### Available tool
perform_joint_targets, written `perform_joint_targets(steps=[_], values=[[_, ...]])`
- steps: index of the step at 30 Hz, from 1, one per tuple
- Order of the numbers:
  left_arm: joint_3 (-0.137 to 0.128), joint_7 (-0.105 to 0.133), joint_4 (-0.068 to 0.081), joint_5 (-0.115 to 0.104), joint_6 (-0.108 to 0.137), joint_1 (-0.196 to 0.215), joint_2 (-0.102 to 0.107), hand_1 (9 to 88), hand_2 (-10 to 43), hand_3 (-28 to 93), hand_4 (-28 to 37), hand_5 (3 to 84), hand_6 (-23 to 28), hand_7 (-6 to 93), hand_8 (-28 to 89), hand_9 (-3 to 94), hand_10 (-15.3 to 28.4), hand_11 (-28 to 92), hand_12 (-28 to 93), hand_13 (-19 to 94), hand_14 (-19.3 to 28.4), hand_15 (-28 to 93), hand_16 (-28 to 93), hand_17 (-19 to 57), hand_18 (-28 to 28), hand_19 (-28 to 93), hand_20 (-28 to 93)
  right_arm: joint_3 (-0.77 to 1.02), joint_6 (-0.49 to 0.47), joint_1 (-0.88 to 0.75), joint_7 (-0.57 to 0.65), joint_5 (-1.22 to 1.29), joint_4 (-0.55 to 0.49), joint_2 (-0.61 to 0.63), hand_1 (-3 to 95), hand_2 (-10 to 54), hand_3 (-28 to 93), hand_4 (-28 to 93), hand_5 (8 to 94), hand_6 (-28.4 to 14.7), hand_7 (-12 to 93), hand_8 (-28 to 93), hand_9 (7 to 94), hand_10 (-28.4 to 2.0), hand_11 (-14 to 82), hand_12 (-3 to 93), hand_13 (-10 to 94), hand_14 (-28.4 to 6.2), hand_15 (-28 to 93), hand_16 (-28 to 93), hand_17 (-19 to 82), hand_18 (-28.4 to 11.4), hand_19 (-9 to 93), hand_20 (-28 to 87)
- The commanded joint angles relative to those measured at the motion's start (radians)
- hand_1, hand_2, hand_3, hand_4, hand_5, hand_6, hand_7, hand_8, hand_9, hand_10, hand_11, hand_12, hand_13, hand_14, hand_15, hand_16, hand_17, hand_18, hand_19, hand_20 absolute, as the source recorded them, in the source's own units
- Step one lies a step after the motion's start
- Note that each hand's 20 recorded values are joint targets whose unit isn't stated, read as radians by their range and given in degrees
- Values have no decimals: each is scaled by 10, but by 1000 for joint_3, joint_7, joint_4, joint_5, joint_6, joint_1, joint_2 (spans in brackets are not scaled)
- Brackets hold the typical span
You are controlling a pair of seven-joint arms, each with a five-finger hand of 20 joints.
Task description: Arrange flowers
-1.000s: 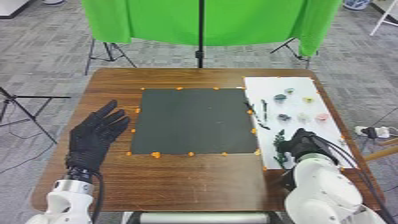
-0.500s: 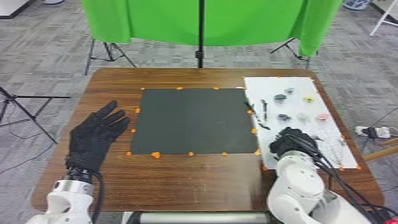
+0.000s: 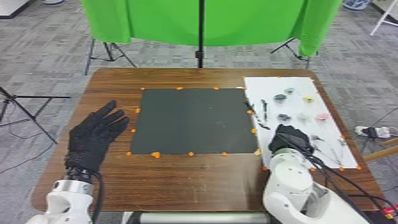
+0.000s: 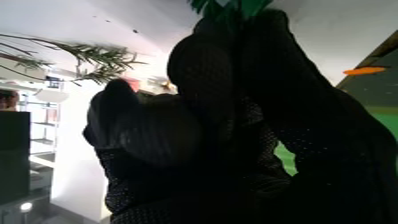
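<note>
Black-gloved left hand [image 3: 96,134] is open; my black-gloved right hand [image 3: 291,139] pinches pointed green leaves [image 4: 233,7] toward the brown wooden desk's [image 3: 191,182] right edge.

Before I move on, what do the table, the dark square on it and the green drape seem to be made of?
The table looks like wood, faintly glossy, from its streaky brown grain. The dark square lies flat and matt, perhaps card or a thin mat. The green drape is likely matt cloth, hanging in soft folds.
</note>
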Motion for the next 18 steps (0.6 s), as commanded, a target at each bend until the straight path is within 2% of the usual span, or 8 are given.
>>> perform_joint_targets(steps=[1, 5, 12, 16, 18], values=[[0, 11, -2, -6, 9, 11, 8, 229, 82, 796, -276, 415, 106, 107, -87, 367, 199, 236, 99, 257, 260, 443, -83, -96, 235, 518, 66, -46, 207, -44, -32, -95, 15, 60, 559, -95, 715, -283, 817, -56, 392, 146, 825, -136, 545, 265, 829, -76, 772, 195, 509, -229, 932, 336], [4, 18, -4, -8, 13, 12, 15, 229, 82, 796, -276, 415, 106, 107, -86, 367, 199, 235, 99, 257, 261, 443, -83, -96, 235, 518, 66, -38, 273, -39, -36, -154, -27, 78, 558, -95, 725, -283, 825, -59, 386, 152, 831, -137, 549, 261, 833, -78, 777, 199, 514, -228, 932, 354], [-6, 6, -11, -3, 11, 11, 12, 229, 82, 795, -275, 416, 106, 106, -87, 367, 198, 235, 99, 257, 260, 442, -83, -96, 235, 518, 66, -40, 305, -14, -81, -201, -111, 50, 562, -95, 732, -283, 836, -64, 371, 164, 836, -139, 555, 261, 839, -78, 782, 204, 521, -231, 932, 387], [-13, 14, -23, -6, 23, 18, 26, 229, 82, 795, -275, 415, 106, 106, -86, 367, 199, 235, 100, 257, 260, 440, -83, -96, 235, 518, 66, -86, 277, 71, -175, -178, -103, -37, 560, -95, 736, -283, 839, -65, 367, 170, 837, -140, 555, 261, 840, -79, 783, 205, 521, -232, 932, 393], [-20, 24, -33, -8, 33, 25, 40, 229, 82, 795, -275, 415, 106, 106, -86, 367, 198, 235, 100, 257, 260, 440, -83, -95, 235, 520, 67, -117, 243, 143, -232, -132, -69, -117, 560, -95, 737, -283, 840, -65, 365, 172, 837, -140, 555, 262, 840, -79, 784, 205, 521, -232, 932, 395]])
